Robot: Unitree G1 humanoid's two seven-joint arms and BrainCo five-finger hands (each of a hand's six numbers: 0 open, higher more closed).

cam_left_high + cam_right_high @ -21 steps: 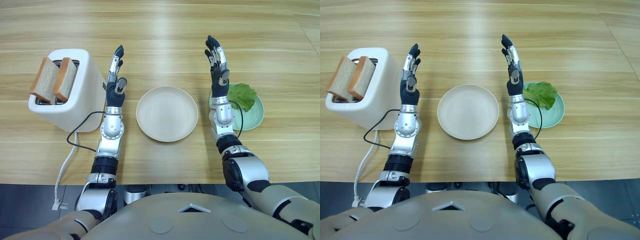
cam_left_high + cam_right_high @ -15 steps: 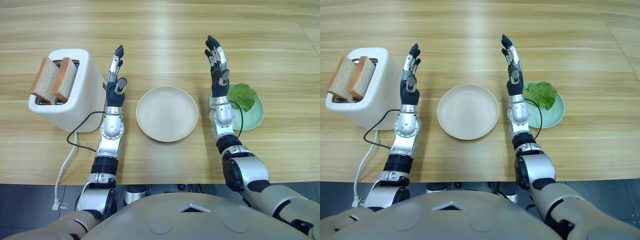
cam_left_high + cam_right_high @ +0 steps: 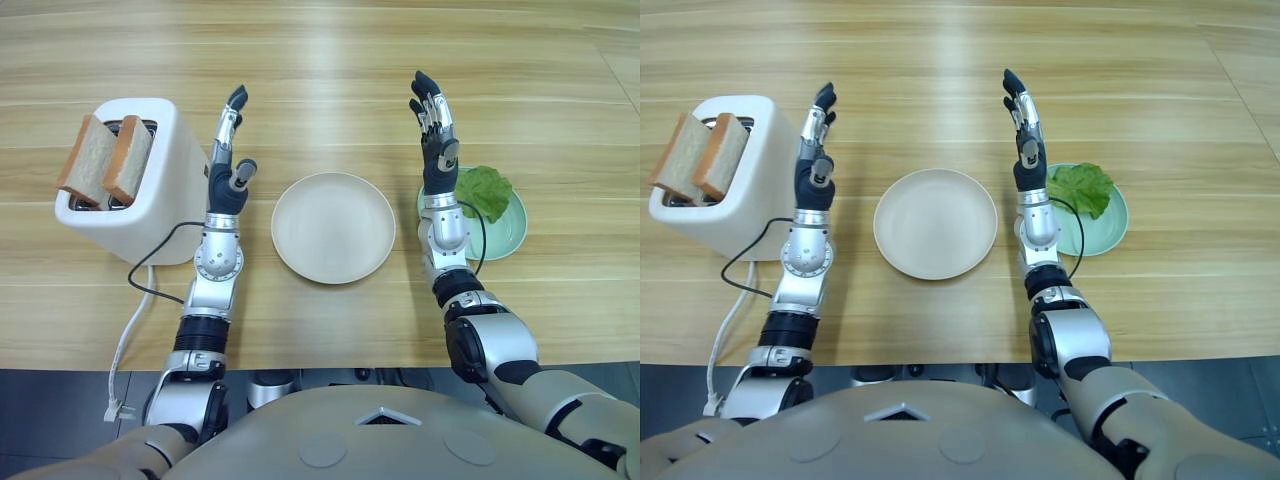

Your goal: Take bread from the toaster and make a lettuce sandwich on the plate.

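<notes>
Leaning a little further toward the left of the frame than half a second ago, the left hand [image 3: 227, 160] has drifted closer to the white toaster [image 3: 160, 195]. Its fingers are stretched straight up the frame with the thumb held apart, and it grips nothing. It stands just beside the toaster's right wall, apart from the two bread slices [image 3: 128, 160] that poke up tilted from the slots at upper left.

The right hand [image 3: 437, 140] has not budged. It is flat and extended, fingers together and empty, at the left rim of the green dish [image 3: 503, 238] where the lettuce [image 3: 485, 190] lies.

Between the hands sits the beige plate [image 3: 333, 227], bare.

I'd judge the bread fetch is only beginning: the left hand must still rise over the toaster's top to reach a slice.
</notes>
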